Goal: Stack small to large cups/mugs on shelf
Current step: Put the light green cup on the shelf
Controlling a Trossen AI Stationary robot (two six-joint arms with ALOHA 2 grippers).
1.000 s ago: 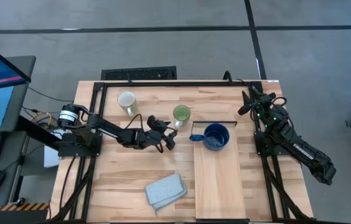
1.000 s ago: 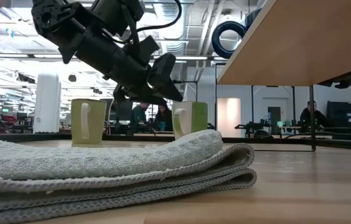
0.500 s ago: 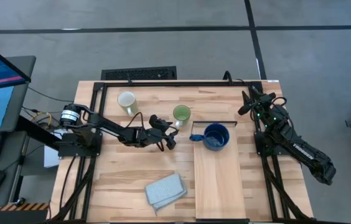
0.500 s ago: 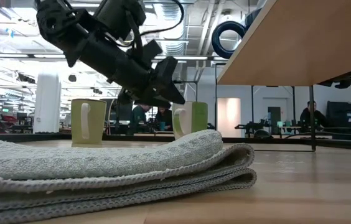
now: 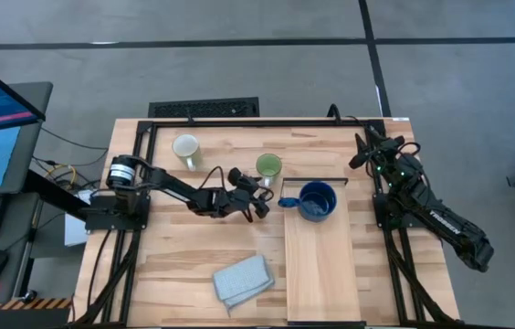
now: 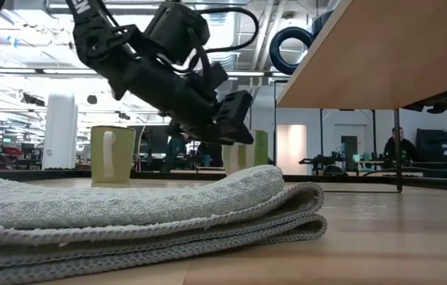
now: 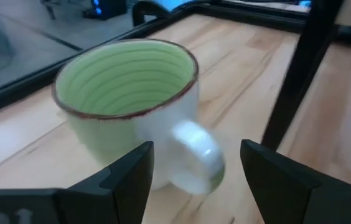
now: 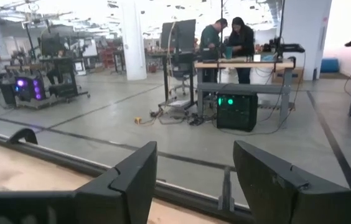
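Note:
The light green mug (image 5: 268, 166) stands upright on the table just beyond the shelf's far left corner. In the left wrist view (image 7: 126, 99) its handle (image 7: 195, 157) points at the camera. My left gripper (image 5: 261, 189) is open, low over the table on the mug's near-left side. Its fingers (image 7: 129, 180) stand on either side of the handle, apart from it. The dark blue mug (image 5: 317, 201) stands on the far end of the shelf (image 5: 317, 265). The cream mug (image 5: 186, 148) stands at the far left. My right gripper (image 5: 364, 146) is open and empty at the far right edge.
A folded grey-blue cloth (image 5: 242, 279) lies near the front edge, left of the shelf, and fills the foreground of the low view (image 6: 128, 210). A dark metal frame (image 5: 239, 122) runs along the table's far edge. People stand in the room behind (image 8: 225, 37).
My left gripper has moved toward the table's right edge and a little lower, closing in on the green mug until its open fingers stand on either side of the handle. The green mug has shifted slightly to the right; the other mugs have stayed in place.

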